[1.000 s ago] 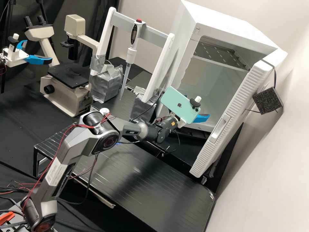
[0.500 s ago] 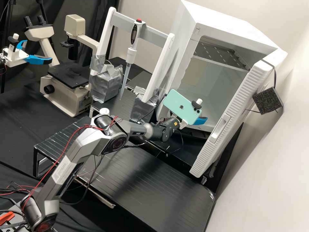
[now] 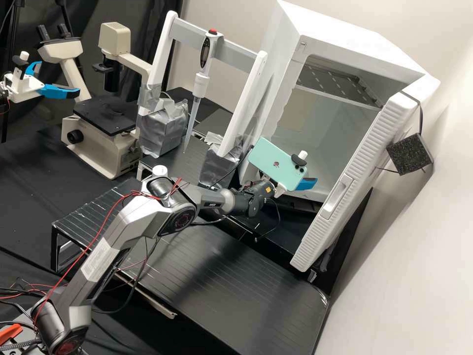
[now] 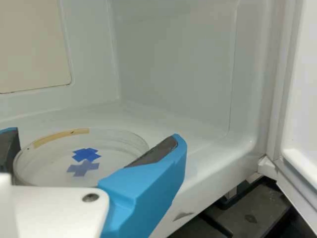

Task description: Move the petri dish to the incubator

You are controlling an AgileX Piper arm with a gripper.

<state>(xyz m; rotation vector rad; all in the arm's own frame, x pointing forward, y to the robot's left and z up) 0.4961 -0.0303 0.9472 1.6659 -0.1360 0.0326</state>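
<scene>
The gripper is at the lower part of the incubator's open front, partly behind the phone mounted on the arm. From the wrist, the blue-fingered gripper is closed around the clear petri dish, one finger at each side of its rim. Blue tape crosses and a tan strip mark the dish. It appears level, over the incubator's floor near the front edge; whether its base touches the floor cannot be told. The white incubator has its door swung open.
The open door slants along the right of the arm. A white stand holding a pipette is left of the incubator, with a microscope farther left. A wire shelf hangs high inside the incubator.
The arm's elbow has moved right, and the gripper has shifted slightly right and down in the high view, most of it in the first half second. Its last shift is small, back to the left.
</scene>
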